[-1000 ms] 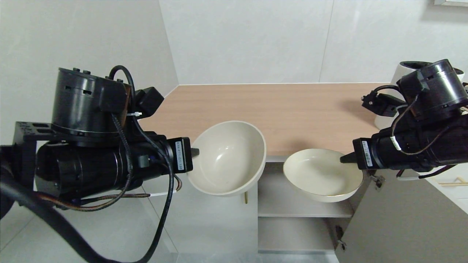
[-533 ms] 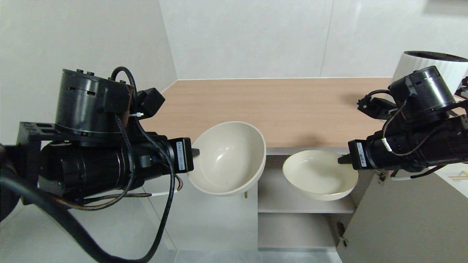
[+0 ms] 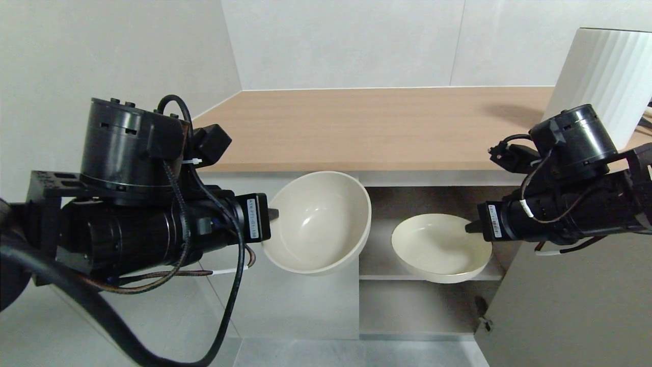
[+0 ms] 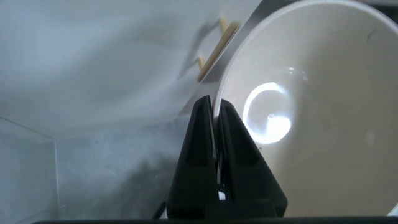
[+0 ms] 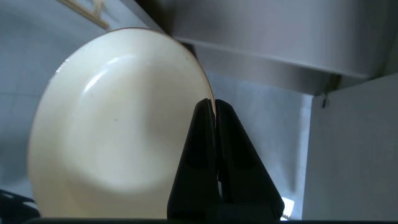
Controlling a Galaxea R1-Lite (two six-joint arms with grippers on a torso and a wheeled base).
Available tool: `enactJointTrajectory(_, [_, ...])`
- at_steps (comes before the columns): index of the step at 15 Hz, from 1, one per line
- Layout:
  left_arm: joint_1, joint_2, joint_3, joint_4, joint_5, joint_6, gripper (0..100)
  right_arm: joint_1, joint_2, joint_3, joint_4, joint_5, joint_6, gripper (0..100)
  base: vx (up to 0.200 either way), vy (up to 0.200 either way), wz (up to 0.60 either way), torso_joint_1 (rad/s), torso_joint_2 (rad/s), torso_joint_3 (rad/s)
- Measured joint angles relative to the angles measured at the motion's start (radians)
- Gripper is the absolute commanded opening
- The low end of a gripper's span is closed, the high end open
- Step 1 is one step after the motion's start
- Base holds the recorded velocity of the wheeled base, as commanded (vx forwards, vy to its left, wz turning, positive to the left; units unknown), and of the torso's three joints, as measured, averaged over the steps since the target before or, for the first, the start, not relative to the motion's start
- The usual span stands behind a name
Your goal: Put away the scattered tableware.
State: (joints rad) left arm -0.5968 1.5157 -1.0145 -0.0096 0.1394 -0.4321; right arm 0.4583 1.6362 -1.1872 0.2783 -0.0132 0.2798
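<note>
Surface (image 3: pixel 367 127) of pale wood runs across the back, against white walls. Below it is a white cabinet (image 3: pixel 305 306); its right compartment is open, with a shelf (image 3: pixel 374 265) inside and the open door (image 3: pixel 560 306) swung out on the right. A white ribbed container (image 3: pixel 601 76) stands on the surface's right end.

The deep bowl (image 3: pixel 318 221), cream-coloured, hangs in the air before the cabinet's closed left front, tilted so its hollow faces up and forward. The shallow bowl (image 3: pixel 438 244) is at the open compartment, held higher than the shelf.

The left pincer (image 3: pixel 272 213) is clamped on the deep bowl's rim, and the right pincer (image 3: pixel 471 227) is clamped on the shallow bowl's rim.
</note>
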Motion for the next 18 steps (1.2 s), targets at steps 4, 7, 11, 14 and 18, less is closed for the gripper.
enactJointTrajectory(4, [0.000,0.001,0.000,0.001,0.000,0.001,0,0.000,0.020,0.004,0.001,0.000,0.000,0,0.000,0.000,0.00,-0.068,0.31,0.238])
enactJointTrajectory(7, [0.000,0.001,0.000,0.000,0.000,0.001,0,0.000,0.036,0.004,-0.001,0.000,-0.002,0,0.000,0.000,0.00,-0.006,0.02,0.014])
enactJointTrajectory(11, [0.000,0.001,0.000,0.001,0.000,0.002,0,0.001,0.084,-0.001,-0.020,-0.003,-0.001,0,0.000,0.000,0.00,0.000,0.00,0.000])
enactJointTrajectory(14, [0.000,0.002,0.000,0.002,0.000,0.002,0,0.003,0.185,-0.004,-0.076,-0.004,0.002,0,0.000,0.000,0.00,0.000,0.00,0.000])
enactJointTrajectory(18, [0.000,0.005,0.000,0.001,0.000,0.002,0,0.003,0.351,-0.014,-0.187,-0.031,0.022,0,0.000,0.000,0.00,0.000,0.00,0.000])
